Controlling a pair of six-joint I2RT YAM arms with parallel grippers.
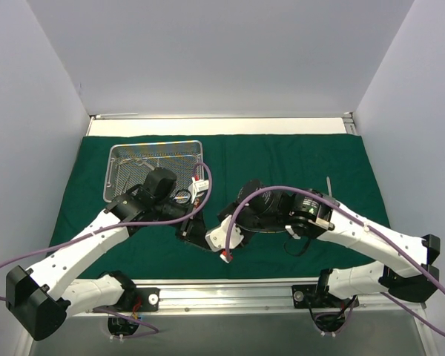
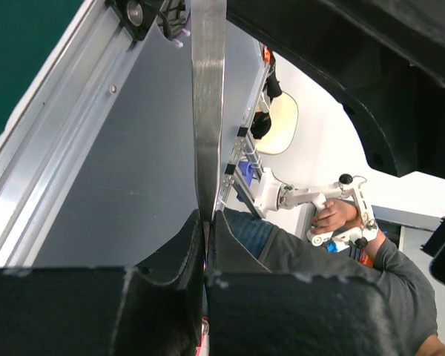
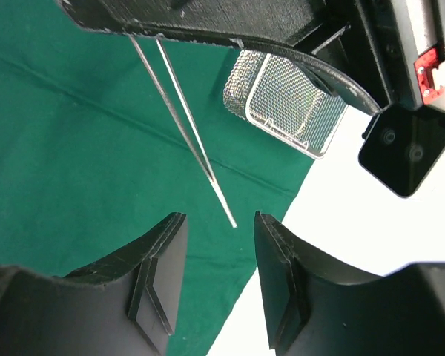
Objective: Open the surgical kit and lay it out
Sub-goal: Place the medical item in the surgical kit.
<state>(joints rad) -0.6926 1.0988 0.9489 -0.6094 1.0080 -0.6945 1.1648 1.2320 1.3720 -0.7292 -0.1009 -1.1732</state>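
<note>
Top view: the green cloth (image 1: 304,159) lies spread flat on the table (image 1: 208,126), with the mesh tray (image 1: 154,143) resting on it.

Left wrist view: the left gripper (image 2: 206,222) is clamped on the narrow tip end of the forceps (image 2: 208,111), which stick straight out ahead of it.

Right wrist view: the right gripper (image 3: 219,222) stands part open and empty. The forceps' flat joined end sits just ahead of its gap, and the tray lies far beyond.

The handover looks fragile. If the right gripper closes short of the joined end, it pinches air. A glancing catch would twist the springy legs. If the left gripper then lets go, the forceps drop onto the cloth.
</note>
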